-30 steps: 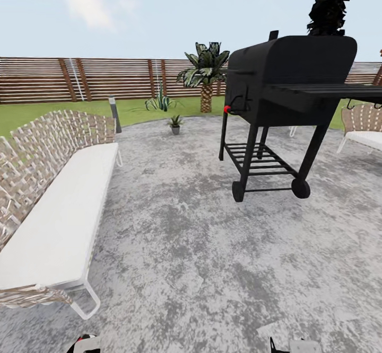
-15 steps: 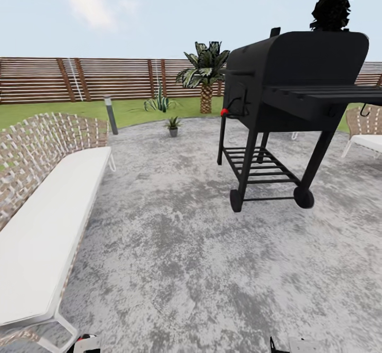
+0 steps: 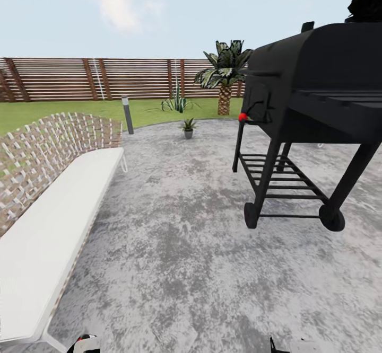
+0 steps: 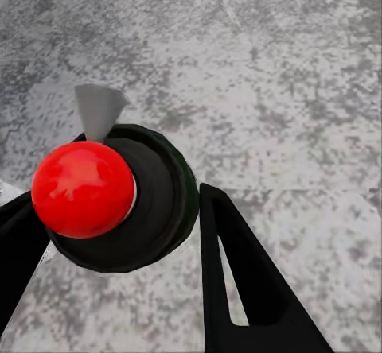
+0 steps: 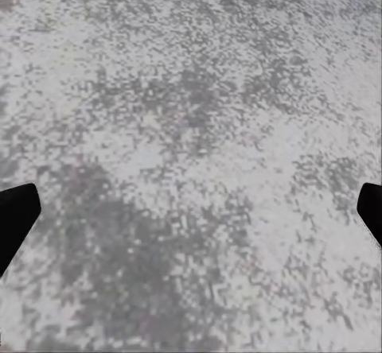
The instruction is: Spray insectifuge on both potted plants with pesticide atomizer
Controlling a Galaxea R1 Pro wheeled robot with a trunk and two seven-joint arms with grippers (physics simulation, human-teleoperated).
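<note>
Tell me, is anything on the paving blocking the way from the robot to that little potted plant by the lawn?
Nothing visible does. Bare patio stretches to the potted plant. The black grill stands right of that line, the white bench left. The left gripper already holds the atomizer.

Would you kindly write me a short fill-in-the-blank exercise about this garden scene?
1. The left gripper is shut on the atomizer, whose top is coloured ____.
2. The right gripper holds nothing and is ____.
3. The potted plant stands on the grey ____.
4. The white-cushioned bench is on the robot's ____ side, opposite the black grill.

Missing words: red; open; patio; left
</note>
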